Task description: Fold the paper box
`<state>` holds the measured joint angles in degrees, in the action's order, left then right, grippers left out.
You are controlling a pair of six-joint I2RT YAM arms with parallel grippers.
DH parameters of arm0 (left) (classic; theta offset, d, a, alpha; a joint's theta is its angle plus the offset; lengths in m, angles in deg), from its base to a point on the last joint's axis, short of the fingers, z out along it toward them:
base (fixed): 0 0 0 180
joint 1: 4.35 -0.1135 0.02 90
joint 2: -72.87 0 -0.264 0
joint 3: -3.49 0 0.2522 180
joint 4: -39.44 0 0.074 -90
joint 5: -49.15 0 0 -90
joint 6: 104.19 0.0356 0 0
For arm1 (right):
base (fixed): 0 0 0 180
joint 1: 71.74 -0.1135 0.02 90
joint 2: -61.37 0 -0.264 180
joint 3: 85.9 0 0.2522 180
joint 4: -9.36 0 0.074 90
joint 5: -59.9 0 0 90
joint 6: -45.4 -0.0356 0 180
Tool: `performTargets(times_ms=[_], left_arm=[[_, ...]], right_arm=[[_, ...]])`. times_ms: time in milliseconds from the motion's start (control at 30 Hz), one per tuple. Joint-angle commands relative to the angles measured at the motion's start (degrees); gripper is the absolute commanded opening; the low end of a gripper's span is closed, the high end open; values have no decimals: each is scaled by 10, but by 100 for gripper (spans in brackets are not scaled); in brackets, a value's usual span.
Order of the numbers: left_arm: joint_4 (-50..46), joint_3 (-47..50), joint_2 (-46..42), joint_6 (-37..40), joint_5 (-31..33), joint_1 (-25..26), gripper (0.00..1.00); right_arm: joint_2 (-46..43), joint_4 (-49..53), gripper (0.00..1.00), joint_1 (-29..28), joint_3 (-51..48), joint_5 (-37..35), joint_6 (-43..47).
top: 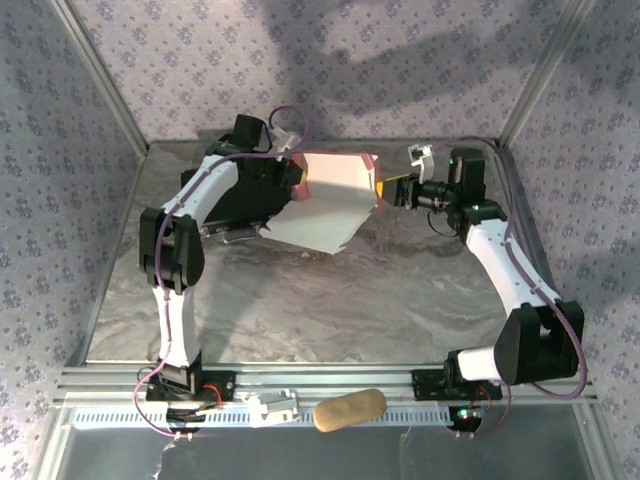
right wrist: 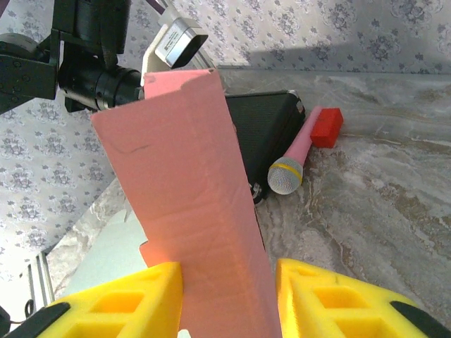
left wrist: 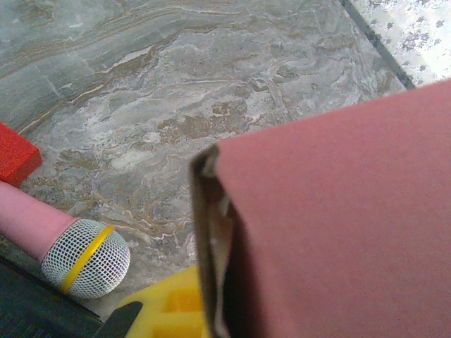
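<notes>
1. At the near edge of the top view, a tan oblong object (top: 350, 410) lies on the aluminium rail (top: 300, 380) between the two arm bases.
2. Beyond the rail is the marble-patterned table (top: 300, 310).
3. Over the far part of the table, the paper box (top: 330, 205) hangs in the air between the two grippers. Its pale inside faces the top camera, and pink shows along its upper and left edges.
4. On the box's left edge sits the left gripper (top: 300, 183), clamped tight on the cardboard. From the left wrist, one yellow finger (left wrist: 173, 313) shows low in the frame. The paper box (left wrist: 338, 225) is pressed close above it, with the layers of its folded edge facing the lens.
5. At the box's right end is the right gripper (top: 385, 190). From the right wrist, a long pink panel of the paper box (right wrist: 190, 190) rises upright between the two yellow fingers (right wrist: 127, 303). Each pad lies to one side of the panel, not yet grasping it.
6. Farther back, on the table behind the box, lies a black case (right wrist: 264, 137).
7. A pink-handled microphone (right wrist: 285, 176) with a yellow band rests along the case's side, its mesh head nearer the right wrist camera.
8. A red block (right wrist: 328, 127) sits just beside the handle's far end.
</notes>
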<state>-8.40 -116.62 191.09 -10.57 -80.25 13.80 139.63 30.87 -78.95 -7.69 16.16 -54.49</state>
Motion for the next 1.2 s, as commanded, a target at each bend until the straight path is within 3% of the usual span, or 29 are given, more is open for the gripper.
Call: performTargets(times_ms=[0, 300, 567, 833, 1167], left_arm=[[2, 2, -5, 10, -20, 5, 0], [2, 3, -6, 12, -18, 7, 0], [0, 3, -10, 14, -9, 13, 0], [0, 6, -17, 13, -3, 16, 0], [3, 16, -31, 7, 14, 20, 0]], right_arm=[[22, 22, 40, -4, 34, 6, 27], [56, 26, 36, -13, 74, 21, 31], [68, 69, 34, -33, 104, -37, 60], [72, 101, 33, -76, 115, -151, 81], [71, 92, 37, -167, 107, -393, 89]])
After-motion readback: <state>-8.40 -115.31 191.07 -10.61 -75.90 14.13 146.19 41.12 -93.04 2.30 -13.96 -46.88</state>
